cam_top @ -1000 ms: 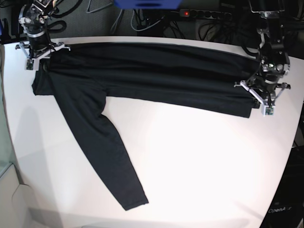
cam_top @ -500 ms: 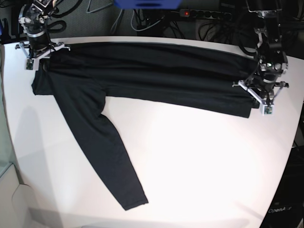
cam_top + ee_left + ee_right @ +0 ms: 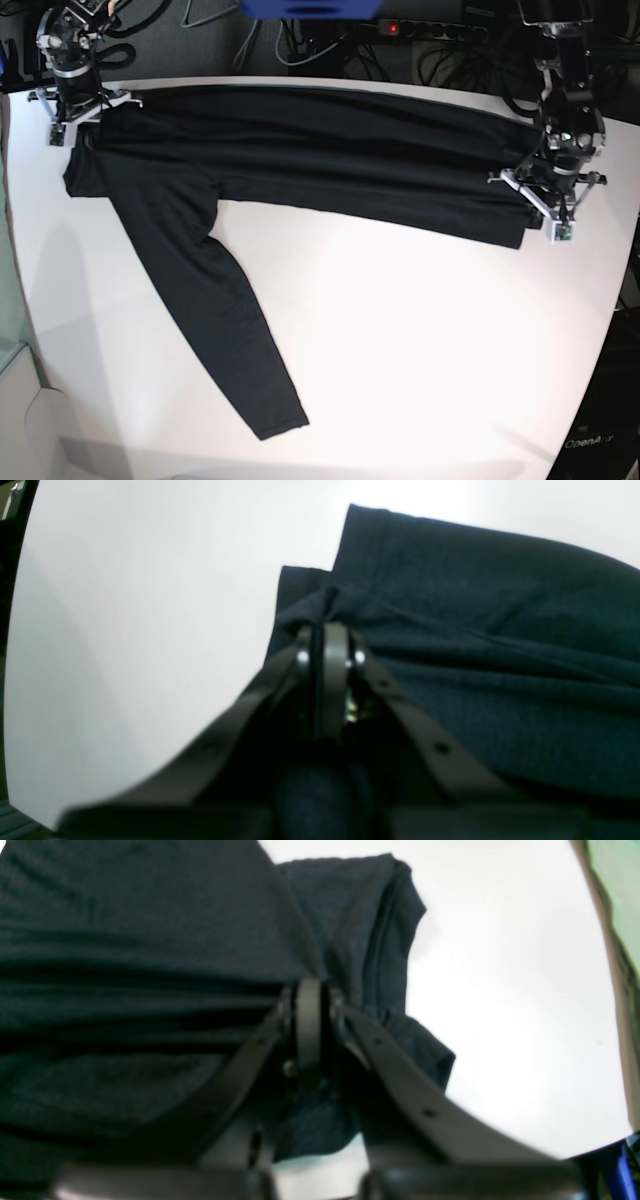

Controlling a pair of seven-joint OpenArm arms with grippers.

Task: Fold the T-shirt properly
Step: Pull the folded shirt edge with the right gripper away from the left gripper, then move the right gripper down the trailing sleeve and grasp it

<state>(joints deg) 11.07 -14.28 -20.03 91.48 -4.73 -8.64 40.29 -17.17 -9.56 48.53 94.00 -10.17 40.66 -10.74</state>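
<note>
The dark T-shirt [image 3: 310, 155] lies in a long folded band across the far side of the white table [image 3: 430, 330]. One long sleeve [image 3: 215, 310] trails toward the near edge. At the band's right end, my left gripper [image 3: 548, 196] is shut on the fabric. In the left wrist view the left gripper [image 3: 324, 626] pinches a bunched edge of the T-shirt [image 3: 500, 645]. At the far left corner my right gripper [image 3: 78, 108] is shut on the other end. In the right wrist view the right gripper [image 3: 309, 985] is closed amid folds of the T-shirt [image 3: 150, 940].
Cables and a power strip [image 3: 430, 30] run behind the table, beside a blue object [image 3: 310, 8]. The table's rounded edge [image 3: 618, 290] curves close to the left arm. A pale green panel [image 3: 6, 300] borders the left side.
Both grippers have barely moved, and the shirt's band lies almost where it was. The loose sleeve has barely moved either.
</note>
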